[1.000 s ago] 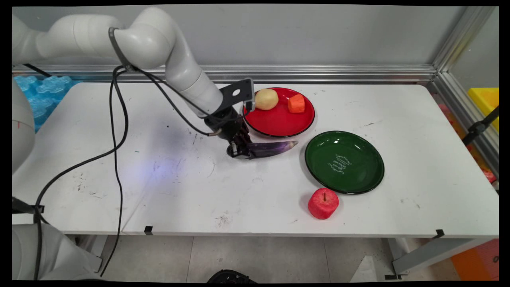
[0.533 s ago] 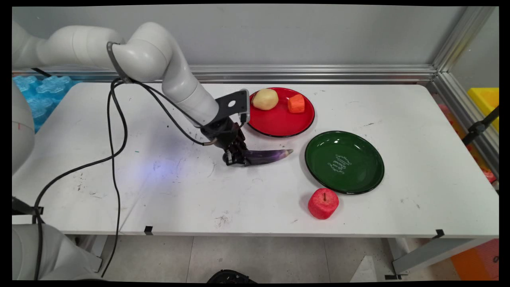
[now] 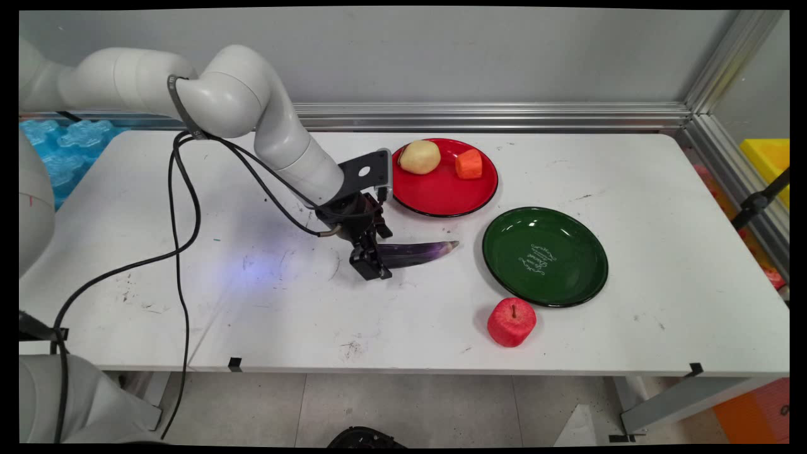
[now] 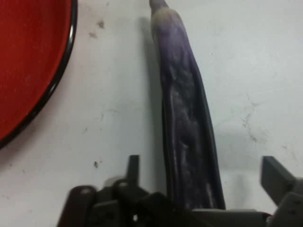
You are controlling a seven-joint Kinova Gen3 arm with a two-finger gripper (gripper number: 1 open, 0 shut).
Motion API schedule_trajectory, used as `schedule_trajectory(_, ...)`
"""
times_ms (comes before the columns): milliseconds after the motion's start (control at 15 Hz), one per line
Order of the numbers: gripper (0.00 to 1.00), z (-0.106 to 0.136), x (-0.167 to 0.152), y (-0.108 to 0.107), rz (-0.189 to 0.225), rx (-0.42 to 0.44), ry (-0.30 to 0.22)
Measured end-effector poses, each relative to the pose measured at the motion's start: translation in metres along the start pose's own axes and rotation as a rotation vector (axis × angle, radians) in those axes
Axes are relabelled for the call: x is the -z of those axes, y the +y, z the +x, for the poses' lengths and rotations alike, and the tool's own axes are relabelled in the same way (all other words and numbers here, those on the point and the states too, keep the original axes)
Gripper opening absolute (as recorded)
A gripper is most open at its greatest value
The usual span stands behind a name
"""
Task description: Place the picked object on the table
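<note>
A long purple eggplant (image 3: 416, 251) lies flat on the white table, just in front of the red plate (image 3: 441, 197). My gripper (image 3: 372, 261) is low over its thick left end, open, with one finger on each side of it. In the hand view the eggplant (image 4: 182, 94) runs up from between the two fingers (image 4: 134, 165), which stand wide apart from its sides, and the gripper (image 4: 204, 169) holds nothing. The red plate's rim (image 4: 57, 80) curves along the left of that view.
The red plate holds a yellow potato (image 3: 421, 157) and an orange carrot piece (image 3: 468, 164). A green plate (image 3: 545, 277) sits to the right of the eggplant, with a red apple (image 3: 511, 321) in front of it. Black cables (image 3: 179, 208) hang from the arm.
The gripper moved the eggplant toward the near left, away from the red plate. Its fingers have since spread apart and let the eggplant go.
</note>
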Motion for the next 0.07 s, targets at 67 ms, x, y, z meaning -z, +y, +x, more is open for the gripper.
schedule_trajectory(67,1.0,0.0012,0.0004,-0.0009,0.001,0.002,0.003)
